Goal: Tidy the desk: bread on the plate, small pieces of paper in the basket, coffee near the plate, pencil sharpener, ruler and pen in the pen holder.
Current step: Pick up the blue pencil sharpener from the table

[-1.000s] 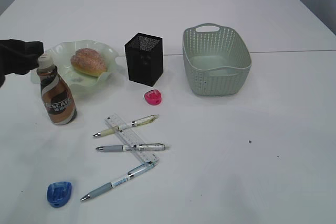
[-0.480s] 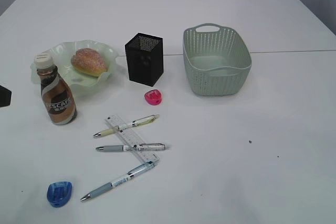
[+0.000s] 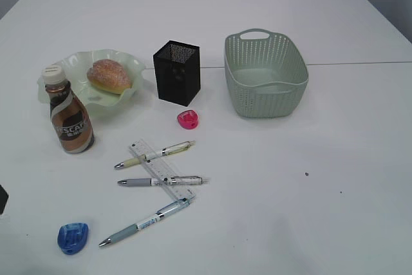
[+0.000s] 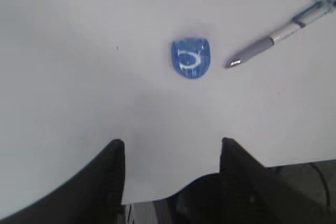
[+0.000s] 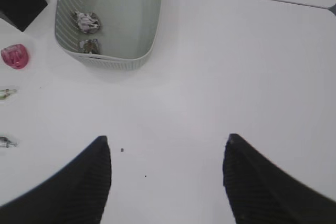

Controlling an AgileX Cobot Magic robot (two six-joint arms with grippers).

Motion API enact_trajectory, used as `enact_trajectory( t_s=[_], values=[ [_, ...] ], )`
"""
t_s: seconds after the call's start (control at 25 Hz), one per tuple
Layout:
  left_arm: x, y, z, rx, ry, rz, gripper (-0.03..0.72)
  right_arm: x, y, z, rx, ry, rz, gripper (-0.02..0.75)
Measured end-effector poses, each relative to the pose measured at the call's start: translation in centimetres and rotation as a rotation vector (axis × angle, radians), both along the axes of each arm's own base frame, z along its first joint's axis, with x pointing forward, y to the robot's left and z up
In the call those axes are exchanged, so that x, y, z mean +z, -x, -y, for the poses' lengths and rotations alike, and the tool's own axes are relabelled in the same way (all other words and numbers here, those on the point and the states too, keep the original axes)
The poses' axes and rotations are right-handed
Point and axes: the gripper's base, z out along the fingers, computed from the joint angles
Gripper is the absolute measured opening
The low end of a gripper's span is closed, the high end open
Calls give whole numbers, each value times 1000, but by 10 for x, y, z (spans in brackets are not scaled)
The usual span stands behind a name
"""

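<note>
Beside the pale green plate [image 3: 132, 62], which holds the bread [image 3: 109, 75], stands the coffee bottle [image 3: 69, 117]. Pens, ruler [image 3: 161, 169] and pink sharpener [image 3: 188, 118] lie near it; the blue sharpener [image 4: 190, 58] farther off. My left gripper [image 4: 171, 153] and right gripper [image 5: 167, 153] are both spread, empty, above the tabletop [image 3: 335, 172].
</note>
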Motion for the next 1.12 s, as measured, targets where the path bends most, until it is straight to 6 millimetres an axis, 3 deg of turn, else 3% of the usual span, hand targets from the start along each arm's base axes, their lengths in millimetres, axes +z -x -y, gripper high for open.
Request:
enact_trajectory(
  t_s=[0.32,0.68,1.12],
  values=[
    [-23,-10,11,31,32,-158,429,-1,1,-4,15,-47,-13,491],
    [-64,-31,45,2,23,-204,507,-1,1,-6,18,-66,-18,491],
    [-110,-54,51,19,-33,-219,508,-1,2,-7,25,-80,-22,491]
  ],
)
